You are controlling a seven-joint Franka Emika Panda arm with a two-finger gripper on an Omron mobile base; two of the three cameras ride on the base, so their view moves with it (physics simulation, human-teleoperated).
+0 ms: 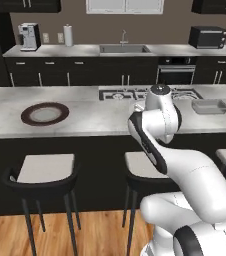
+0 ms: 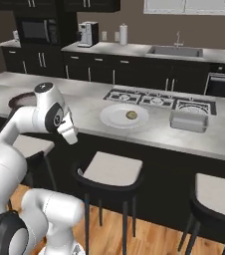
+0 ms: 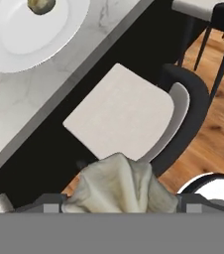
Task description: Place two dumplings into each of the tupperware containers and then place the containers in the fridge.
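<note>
The gripper point(image 3: 119, 208) is closed on a dumpling point(image 3: 121, 186), a pale folded lump held between its tips above a stool point(image 3: 119, 116) beside the surface point(image 2: 74, 99). Another dumpling point(image 2: 131, 115) lies on a white plate point(image 2: 115, 119) near the surface's front edge. A clear grey container point(image 2: 188, 121) sits further right, by the cooktop point(image 2: 157, 99).

Brown-rimmed plate point(image 1: 45, 113) sitting on bench point(image 1: 85, 120); white plate point(image 2: 115, 119) lying by cooktop point(image 2: 159, 100); stools point(image 2: 112, 174) standing below
</note>
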